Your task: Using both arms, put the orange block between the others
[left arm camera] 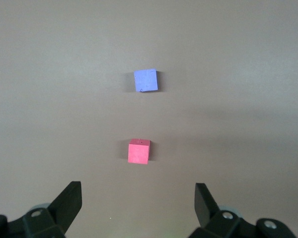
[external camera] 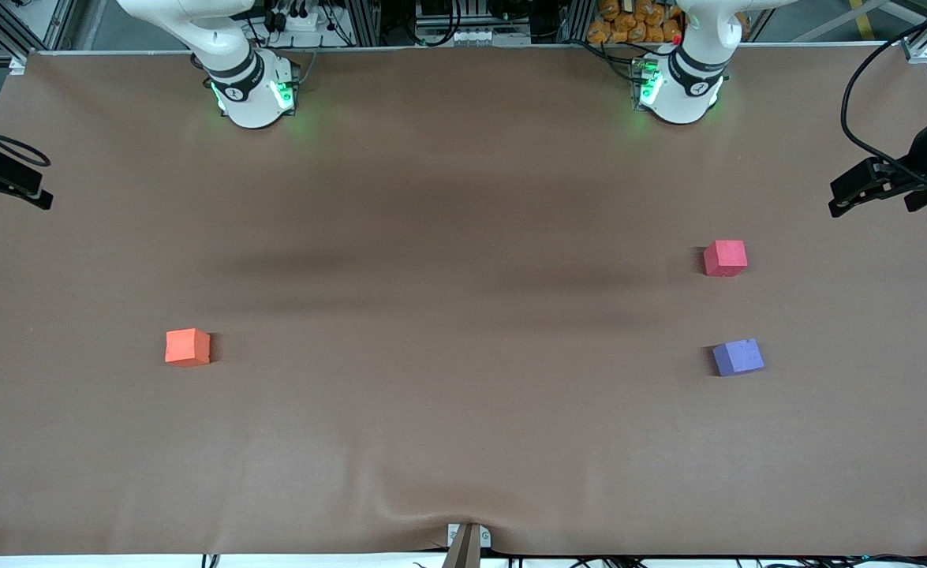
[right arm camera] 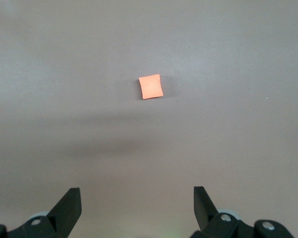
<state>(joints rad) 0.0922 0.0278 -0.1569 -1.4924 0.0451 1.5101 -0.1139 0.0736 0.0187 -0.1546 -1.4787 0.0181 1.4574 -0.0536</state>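
Nothing has been picked up yet, so the task looks to be at its very start. Taking the orange block (external camera: 188, 347) as the landmark: it sits alone on the brown table (external camera: 463, 442) toward the right arm's end, untouched. The right gripper (right arm camera: 137, 206) hangs high over the table with the orange block in its wrist view, its fingers spread wide and empty. Well apart from the orange block, toward the left arm's end of the table, are the two others: the pinkish-red block (external camera: 725, 258), which lies farther from the front camera than the orange block, and the purple block (external camera: 738, 356), which lies slightly nearer to that camera than the orange block. A clear gap of bare table separates these two. The left gripper (left arm camera: 138, 203) hovers high above that pair, also spread wide and holding nothing. My reading is that the first step, the reach for the orange block, falls to the right arm: it needs to come down, square its fingers to the block's flat sides and close on it. Since the gap lies at the left arm's end, a handover partway along the table seems likely. No containers are in view; every block rests directly on the table.
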